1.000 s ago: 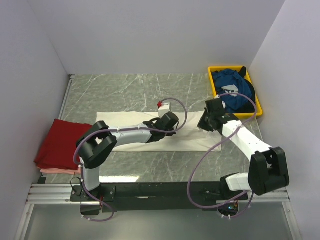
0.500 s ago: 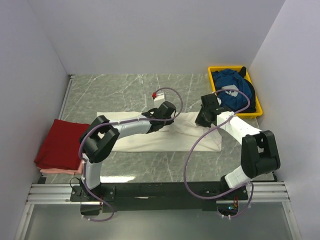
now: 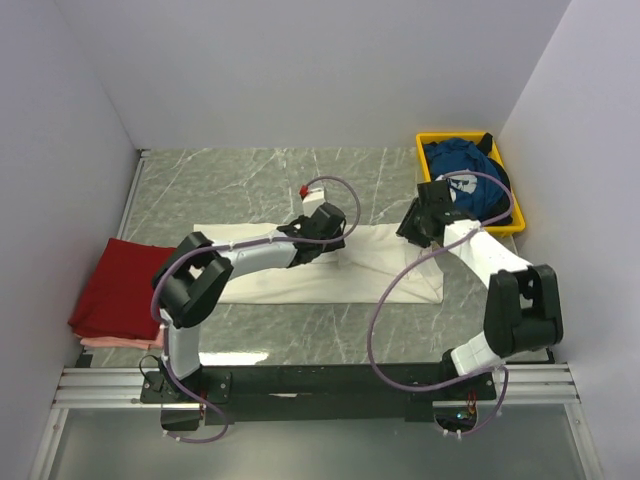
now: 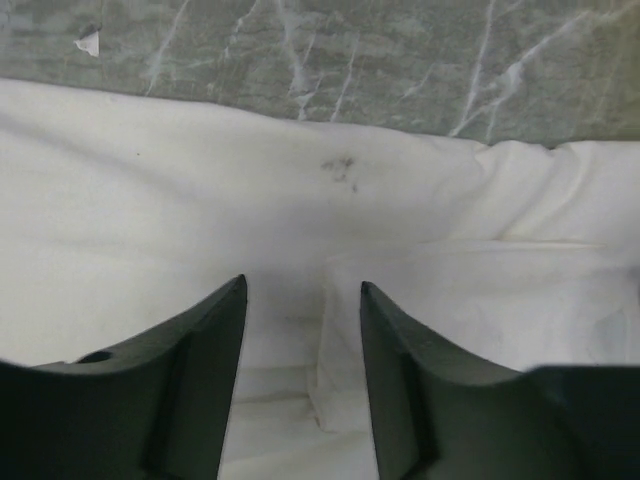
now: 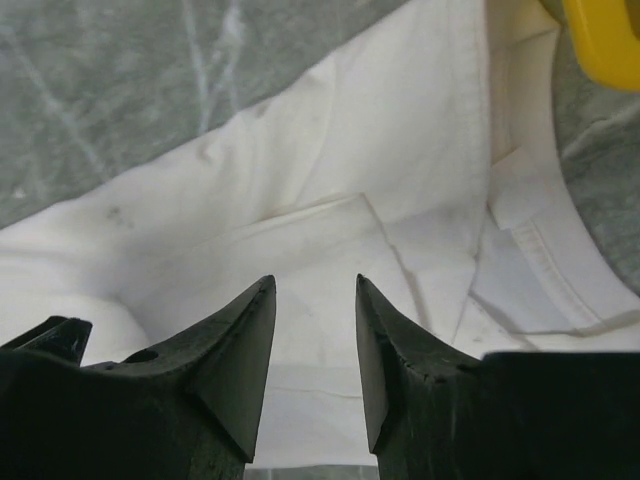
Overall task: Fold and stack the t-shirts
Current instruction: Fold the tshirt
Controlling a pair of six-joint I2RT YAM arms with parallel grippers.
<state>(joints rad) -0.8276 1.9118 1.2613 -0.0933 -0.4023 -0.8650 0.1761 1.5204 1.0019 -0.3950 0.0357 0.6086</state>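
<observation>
A cream-white t-shirt (image 3: 300, 285) lies folded into a long band across the middle of the table. My left gripper (image 3: 337, 233) hovers over its far edge, open, with only cloth (image 4: 200, 200) below the fingers (image 4: 200, 360) and nothing between them. My right gripper (image 3: 407, 231) stands open above the shirt's right end (image 5: 400, 150), its fingers (image 5: 240, 350) apart and holding nothing. A dark red t-shirt (image 3: 120, 288) lies folded at the left edge. A blue t-shirt with a white print (image 3: 465, 185) is bunched up in the yellow tray.
The yellow tray (image 3: 421, 155) stands at the back right, close behind my right gripper, and its corner (image 5: 605, 30) shows in the right wrist view. A pink cloth (image 3: 110, 342) peeks out under the red shirt. White walls close in both sides and the back.
Both grippers went from shut to open and let go of the white shirt. Both moved toward the far edge, and the shirt's right end is still where it was.
</observation>
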